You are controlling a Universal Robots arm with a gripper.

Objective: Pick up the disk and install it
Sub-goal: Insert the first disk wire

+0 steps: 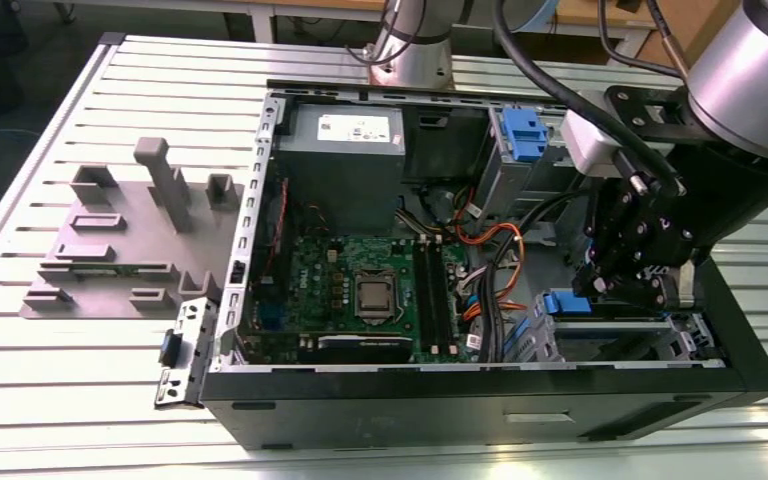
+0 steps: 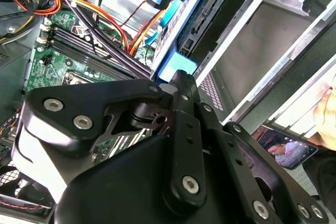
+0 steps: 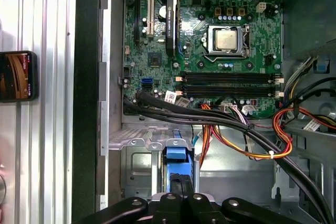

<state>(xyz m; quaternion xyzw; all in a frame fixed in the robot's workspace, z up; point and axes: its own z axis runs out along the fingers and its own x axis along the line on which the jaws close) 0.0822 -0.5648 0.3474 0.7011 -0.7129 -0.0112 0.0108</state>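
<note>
Nearby — cables [image 3: 231, 129] beside disk [image 1: 574, 303]

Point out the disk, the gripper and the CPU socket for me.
disk [image 3: 176, 157], first wrist view, on its blue carrier tab.
gripper [image 3: 180, 186], first wrist view, at the fingertips by the tab.
CPU socket [image 1: 373, 294], exterior view, on the metal lid.

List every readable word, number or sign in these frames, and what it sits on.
White sticker on the power supply: print too small to read.
Motherboard: a white maker's mark and tiny lettering, none quoted here.
Phone screen: blurred, unreadable.
</note>
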